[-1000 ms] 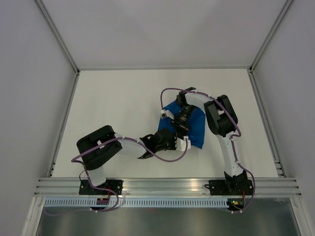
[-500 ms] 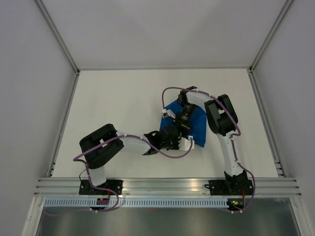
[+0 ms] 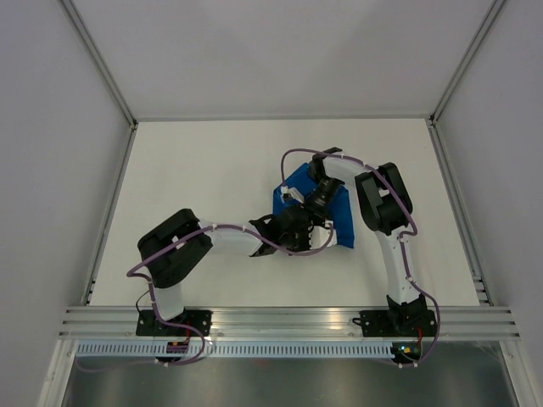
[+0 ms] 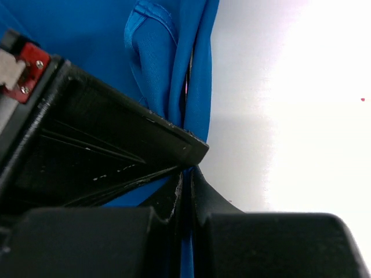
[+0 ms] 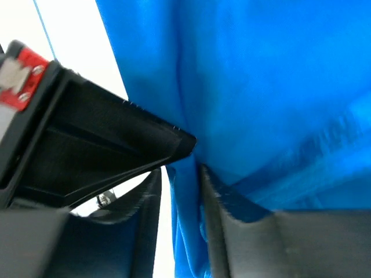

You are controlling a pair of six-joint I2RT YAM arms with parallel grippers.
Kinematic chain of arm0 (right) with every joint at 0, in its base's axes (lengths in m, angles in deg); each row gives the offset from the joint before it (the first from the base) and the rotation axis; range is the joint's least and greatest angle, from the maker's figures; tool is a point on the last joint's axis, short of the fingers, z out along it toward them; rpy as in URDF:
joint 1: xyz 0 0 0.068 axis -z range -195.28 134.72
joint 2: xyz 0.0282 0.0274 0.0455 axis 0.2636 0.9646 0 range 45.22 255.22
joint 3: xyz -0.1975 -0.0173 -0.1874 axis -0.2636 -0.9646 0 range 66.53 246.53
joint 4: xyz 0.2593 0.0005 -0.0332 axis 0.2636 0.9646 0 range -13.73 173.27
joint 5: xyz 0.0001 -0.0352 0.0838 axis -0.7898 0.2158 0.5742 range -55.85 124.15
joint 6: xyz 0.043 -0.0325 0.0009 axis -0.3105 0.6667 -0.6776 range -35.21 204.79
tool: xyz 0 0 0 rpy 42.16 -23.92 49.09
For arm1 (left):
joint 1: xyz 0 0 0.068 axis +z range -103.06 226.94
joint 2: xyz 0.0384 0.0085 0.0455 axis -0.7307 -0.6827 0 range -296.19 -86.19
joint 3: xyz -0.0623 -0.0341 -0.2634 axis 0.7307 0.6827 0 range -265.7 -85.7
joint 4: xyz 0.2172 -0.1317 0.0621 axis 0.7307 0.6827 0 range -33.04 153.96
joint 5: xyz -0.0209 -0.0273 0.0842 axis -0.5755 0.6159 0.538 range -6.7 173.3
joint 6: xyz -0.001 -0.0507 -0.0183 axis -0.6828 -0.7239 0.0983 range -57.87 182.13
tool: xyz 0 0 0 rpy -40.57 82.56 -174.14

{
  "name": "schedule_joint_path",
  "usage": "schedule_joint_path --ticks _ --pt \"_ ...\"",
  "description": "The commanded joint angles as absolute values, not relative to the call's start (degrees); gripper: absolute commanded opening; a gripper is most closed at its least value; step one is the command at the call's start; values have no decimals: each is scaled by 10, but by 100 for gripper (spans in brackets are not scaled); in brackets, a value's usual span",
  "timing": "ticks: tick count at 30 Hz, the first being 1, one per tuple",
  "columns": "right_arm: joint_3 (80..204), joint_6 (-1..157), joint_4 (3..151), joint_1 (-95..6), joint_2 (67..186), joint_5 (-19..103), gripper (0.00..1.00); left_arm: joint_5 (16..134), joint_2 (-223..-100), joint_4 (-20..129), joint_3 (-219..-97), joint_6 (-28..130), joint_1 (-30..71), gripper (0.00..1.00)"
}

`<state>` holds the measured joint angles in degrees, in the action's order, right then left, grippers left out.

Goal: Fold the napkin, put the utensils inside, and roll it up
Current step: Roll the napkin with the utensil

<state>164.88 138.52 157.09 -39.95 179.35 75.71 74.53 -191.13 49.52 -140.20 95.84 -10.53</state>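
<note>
The blue napkin (image 3: 343, 224) lies bunched right of the table's middle, partly under both wrists. My left gripper (image 3: 310, 229) is at its near-left edge, shut on a thin fold of cloth (image 4: 156, 75); the jaws (image 4: 186, 176) are almost together with a blue strip between them. My right gripper (image 3: 304, 207) is just beyond it, over the napkin's left part. In the right wrist view a thicker fold of the napkin (image 5: 261, 87) hangs between the fingers (image 5: 181, 174), with a sliver of white table showing beside it. The knife is out of view.
The white table (image 3: 204, 186) is walled by grey panels on the left, far and right sides. A metal rail (image 3: 288, 320) runs along the near edge by the arm bases. Purple cables loop around both arms.
My left gripper has barely moved, still beside the right gripper. The napkin's near-left part lies much as it did before.
</note>
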Motion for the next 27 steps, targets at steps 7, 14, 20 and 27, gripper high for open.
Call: schedule_joint_path --ticks 7,14,20,27 --pt "1644 1395 1459 -373 1734 733 54 660 -1915 556 -1412 880 -78 2" --pt "1634 1337 1414 -348 1685 733 57 625 -1916 566 -1418 859 -64 2" --pt "1587 1287 1330 -304 1617 748 57 562 -1938 615 -1452 830 -37 2" --pt "1495 1277 1251 -246 1512 794 57 474 -1982 695 -1517 782 11 2"
